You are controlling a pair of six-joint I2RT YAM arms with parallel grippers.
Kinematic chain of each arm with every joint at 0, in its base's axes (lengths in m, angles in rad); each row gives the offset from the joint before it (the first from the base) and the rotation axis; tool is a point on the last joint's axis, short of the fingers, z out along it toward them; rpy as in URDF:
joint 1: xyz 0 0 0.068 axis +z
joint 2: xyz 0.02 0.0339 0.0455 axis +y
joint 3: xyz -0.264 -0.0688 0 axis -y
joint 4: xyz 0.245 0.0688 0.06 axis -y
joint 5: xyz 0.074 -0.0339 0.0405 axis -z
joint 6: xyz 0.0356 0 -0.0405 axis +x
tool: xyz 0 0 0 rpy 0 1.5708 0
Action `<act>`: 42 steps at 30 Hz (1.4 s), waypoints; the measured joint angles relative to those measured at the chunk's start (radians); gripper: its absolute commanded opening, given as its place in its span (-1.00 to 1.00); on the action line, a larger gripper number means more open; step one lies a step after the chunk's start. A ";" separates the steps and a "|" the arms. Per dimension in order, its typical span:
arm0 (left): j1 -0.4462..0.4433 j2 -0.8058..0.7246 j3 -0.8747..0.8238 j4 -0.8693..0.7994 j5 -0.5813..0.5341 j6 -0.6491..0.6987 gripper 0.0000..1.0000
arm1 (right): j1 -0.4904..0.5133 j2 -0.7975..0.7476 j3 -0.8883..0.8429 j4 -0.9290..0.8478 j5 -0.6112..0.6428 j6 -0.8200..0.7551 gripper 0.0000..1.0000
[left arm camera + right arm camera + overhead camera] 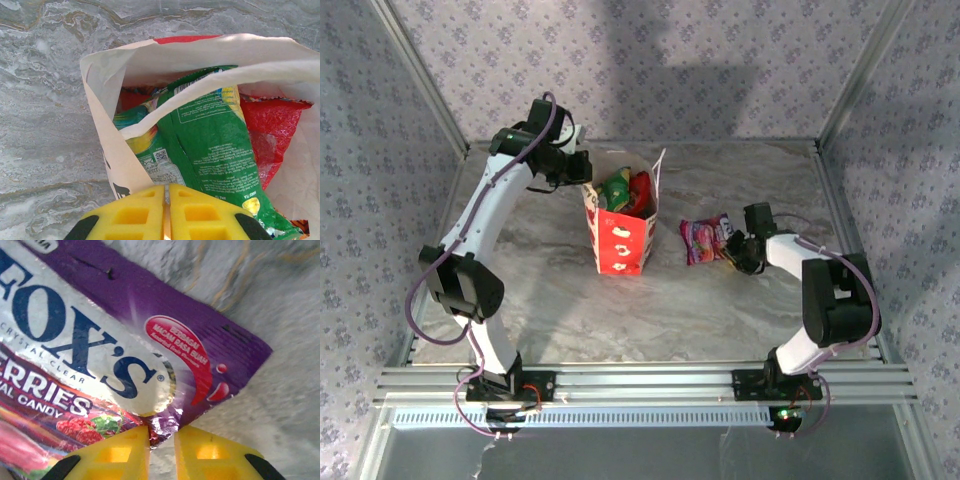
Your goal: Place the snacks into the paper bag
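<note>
The paper bag [620, 238] stands upright mid-table, red with white blobs. A green packet [615, 190] and a red packet [641, 192] show through its open top. From the left wrist, the green packet [210, 145] lies over the red one [272, 125] inside the bag [107, 125]. My left gripper [584, 178] [167, 189] is at the bag's back-left rim, shut on a thin strip of its paper. The purple-pink packet [703, 240] [100, 345] lies flat on the table right of the bag. My right gripper [731, 248] [161, 432] is closing on its crumpled right edge, jaws almost together.
Patterned walls and slanted metal posts [420, 75] close in the marble table [550, 310] at the back and both sides. A metal rail [640, 385] with both arm bases runs along the front edge. The right arm's elbow [835, 300] rises near the right side.
</note>
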 measured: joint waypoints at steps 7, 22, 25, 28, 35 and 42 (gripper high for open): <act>0.000 0.000 0.000 0.000 0.000 0.000 -0.78 | -0.049 -0.019 0.003 -0.048 0.012 -0.095 -0.79; -0.007 0.000 0.000 -0.003 0.000 0.000 -0.78 | 0.167 -0.184 0.040 -0.135 0.126 -0.255 0.18; -0.009 0.000 0.000 -0.003 0.000 0.000 -0.78 | 0.243 -0.176 0.088 -0.170 0.200 -0.297 0.23; -0.009 -0.001 0.000 -0.003 0.000 0.001 -0.78 | 0.294 -0.135 0.164 -0.208 0.286 -0.347 0.29; -0.009 -0.003 -0.006 0.002 0.000 0.001 -0.78 | 0.406 0.051 0.362 -0.299 0.476 -0.486 0.42; -0.008 -0.003 -0.008 0.008 0.000 0.001 -0.77 | 0.506 0.222 0.539 -0.393 0.605 -0.587 0.48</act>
